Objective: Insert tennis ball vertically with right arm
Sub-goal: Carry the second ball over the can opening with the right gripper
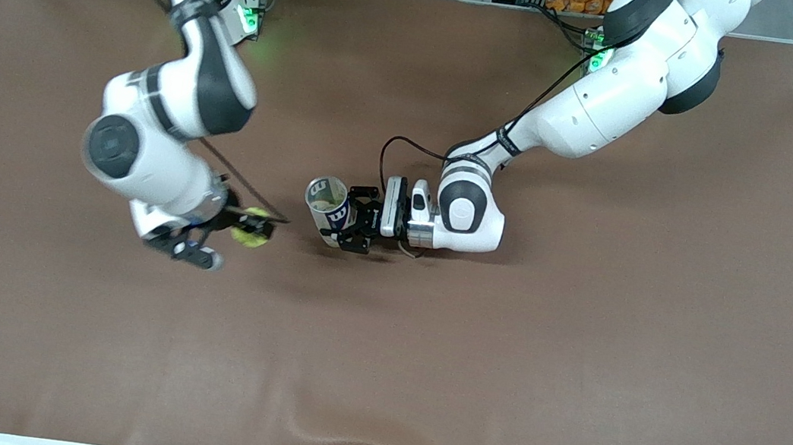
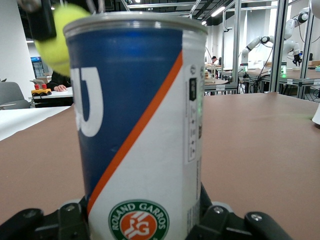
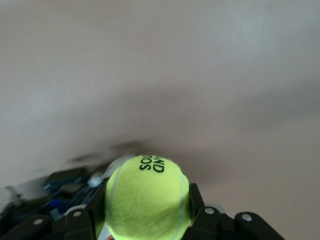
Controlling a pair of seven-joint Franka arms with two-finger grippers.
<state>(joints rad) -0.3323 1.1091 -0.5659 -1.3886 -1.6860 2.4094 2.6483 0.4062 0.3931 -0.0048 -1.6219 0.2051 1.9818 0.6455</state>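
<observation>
Near the middle of the brown table [image 1: 578,354] you have the tall cylindrical tennis-ball can [image 1: 328,207], blue and white with an orange diagonal stripe and a round green-ringed Roland Garros badge low on its wall. It stands upright with its mouth open to the top, and the front view shows only a pale interior, so you cannot tell what, if anything, lies inside. The left gripper [image 1: 357,229] is closed around the can's lower body, its black fingers [image 2: 227,220] pressing the wall from both sides (the left wrist view shows them hugging the base).

Toward the right arm's end of the table, the right gripper [image 1: 231,227] hangs in the air over bare tabletop beside the can, well apart from its rim. Its fingers [image 3: 202,217] are clamped on the fuzzy yellow-green tennis ball [image 3: 147,197], which carries black lettering and a pale curved seam.
</observation>
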